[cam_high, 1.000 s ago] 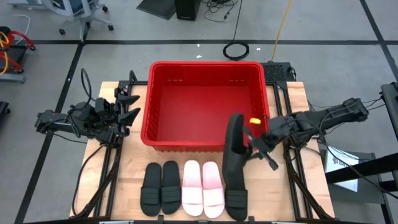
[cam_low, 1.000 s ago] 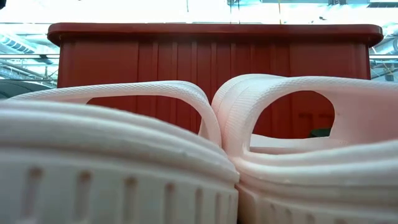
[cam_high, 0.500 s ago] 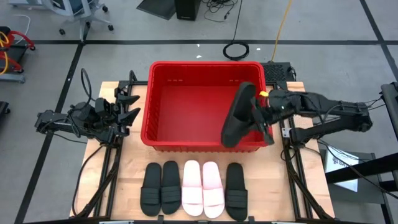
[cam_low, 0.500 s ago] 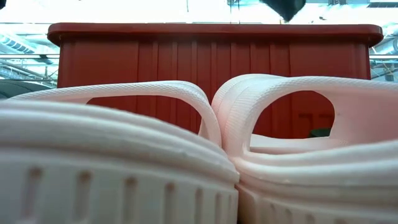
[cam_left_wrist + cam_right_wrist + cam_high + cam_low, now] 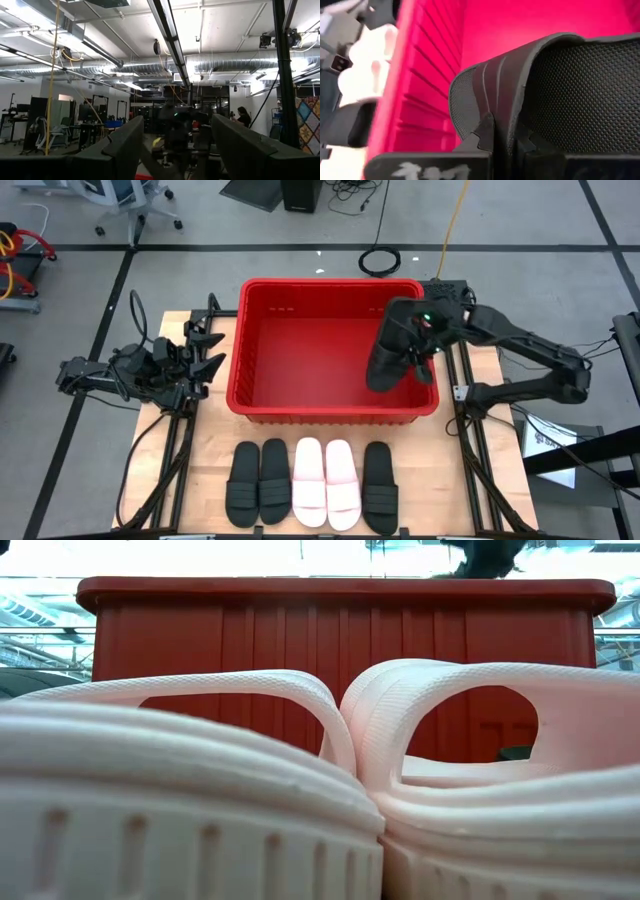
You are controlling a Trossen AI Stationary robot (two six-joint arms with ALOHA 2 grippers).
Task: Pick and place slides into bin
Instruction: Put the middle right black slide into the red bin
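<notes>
The right hand [image 5: 408, 350] is clamped on 1 black slide [image 5: 388, 360], holding it over the right side of the red bin [image 5: 330, 285] in the middle of the frame, not yet dropped. The bin looks otherwise bare, and 5 slides [image 5: 310, 483] wait in a row on the worktop [image 5: 470, 480] at lower centre. The left hand [image 5: 205, 360] sits idle at the left, fingers apart.

Industrial lab hall, exposed ceiling ducts [image 5: 235, 62], workstations [image 5: 80, 131], floor cables [image 5: 380, 258]

low view mostly blocked by two white slides [image 5: 300, 790], bin [image 5: 340, 630] only partly visible
</notes>
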